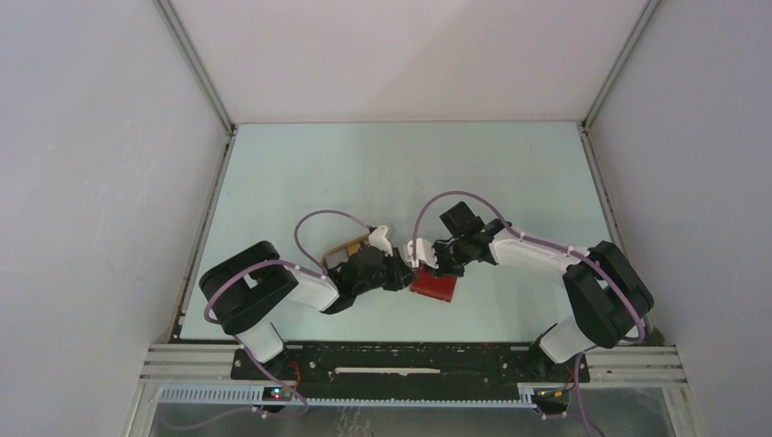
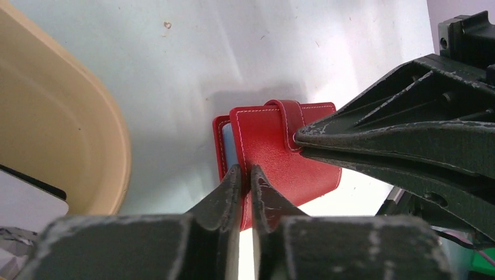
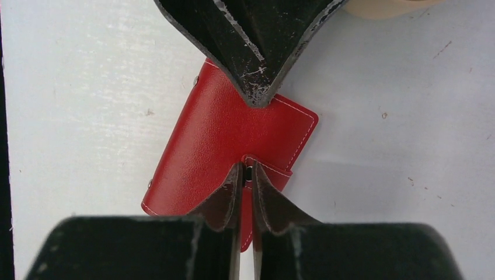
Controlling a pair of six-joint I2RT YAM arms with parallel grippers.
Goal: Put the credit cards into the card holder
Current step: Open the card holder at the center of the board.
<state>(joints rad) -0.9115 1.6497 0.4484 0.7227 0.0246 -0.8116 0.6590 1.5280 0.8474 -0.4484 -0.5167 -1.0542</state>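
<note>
Neatly stitched, grainy red card holder (image 2: 265, 149)

The card holder (image 1: 434, 286) sits on the table (image 1: 382, 164), near its middle and toward the near edge. The left gripper (image 2: 245, 181) reaches in from the left and pinches an edge of the holder's cover. The right gripper (image 3: 247, 175) comes in from the right, opposite it, and pinches the snap tab (image 2: 287, 119). The two gripper tips almost meet over the holder. A tray (image 2: 70, 134) lies just left of the holder, a little farther back.
</note>
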